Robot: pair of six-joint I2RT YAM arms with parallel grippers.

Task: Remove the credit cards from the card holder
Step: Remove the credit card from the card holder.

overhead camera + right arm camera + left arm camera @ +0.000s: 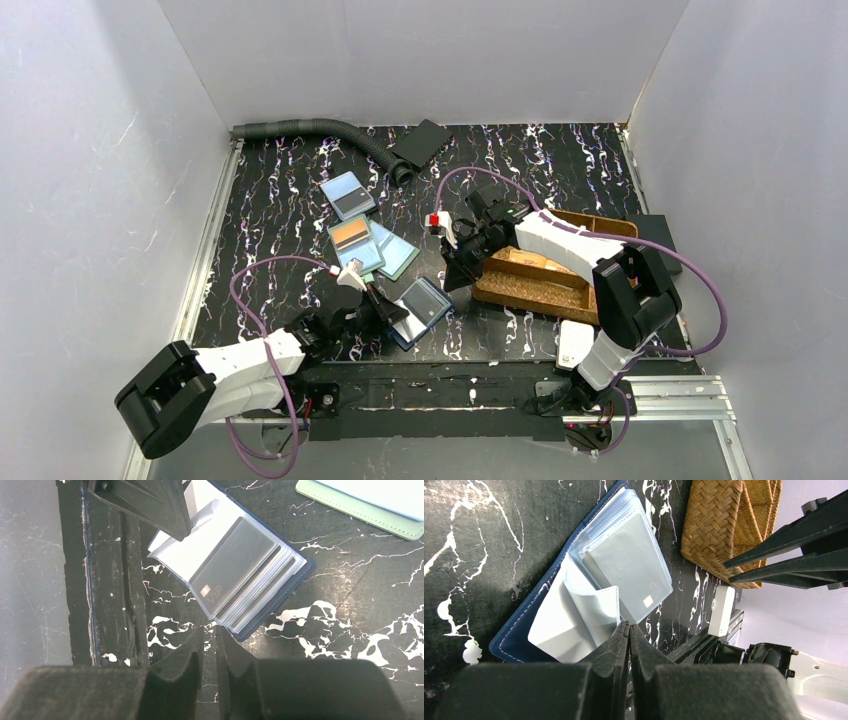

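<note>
The navy card holder [423, 306] lies open near the table's front middle, its clear sleeves fanned out. A grey card [624, 565] with a small chip sits in the top sleeve, and it also shows in the right wrist view [232, 562]. My left gripper [629, 626] is shut at the edge of a loose, curled clear sleeve page [574, 620] and seems to pinch it. My right gripper [208, 636] hovers just beside the holder's navy cover [306, 566], nearly shut with a narrow gap and nothing in it. Three more open card holders lie behind, blue [348, 195] and green, one with an orange [352, 238] card in it.
A brown woven tray [530, 282] sits right of the holder, under the right arm. A white box [575, 343] lies at the front right. A grey hose [310, 130] and a flat black rectangle [420, 143] lie at the back. White walls enclose the table.
</note>
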